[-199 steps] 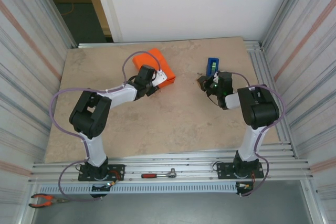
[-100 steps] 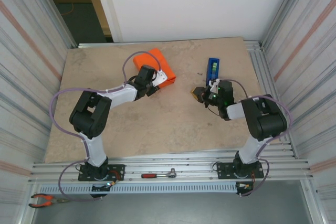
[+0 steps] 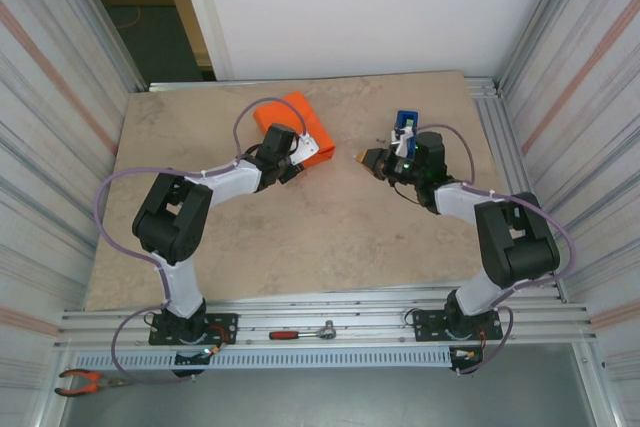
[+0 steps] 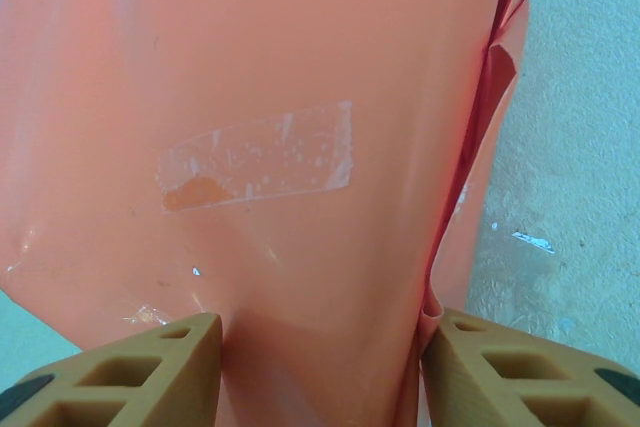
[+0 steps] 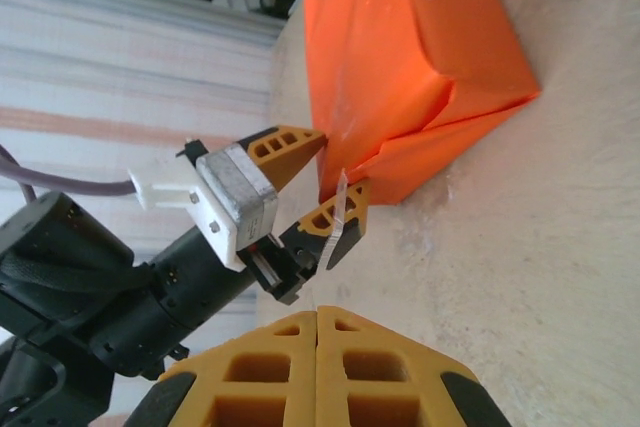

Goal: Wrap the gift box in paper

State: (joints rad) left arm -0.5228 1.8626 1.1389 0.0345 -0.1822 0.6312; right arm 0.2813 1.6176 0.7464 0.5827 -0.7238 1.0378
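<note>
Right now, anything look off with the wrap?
Yes. The paper end between the left fingers is crumpled, its folds gaping open. The tape patch on it is wrinkled, and what looks like a loose tape strip hangs off one finger.

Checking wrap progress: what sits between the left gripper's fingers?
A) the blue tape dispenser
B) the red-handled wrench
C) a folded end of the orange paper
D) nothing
C: the left wrist view shows the left gripper clamped across a folded end of the paper, one finger on each side.
</note>
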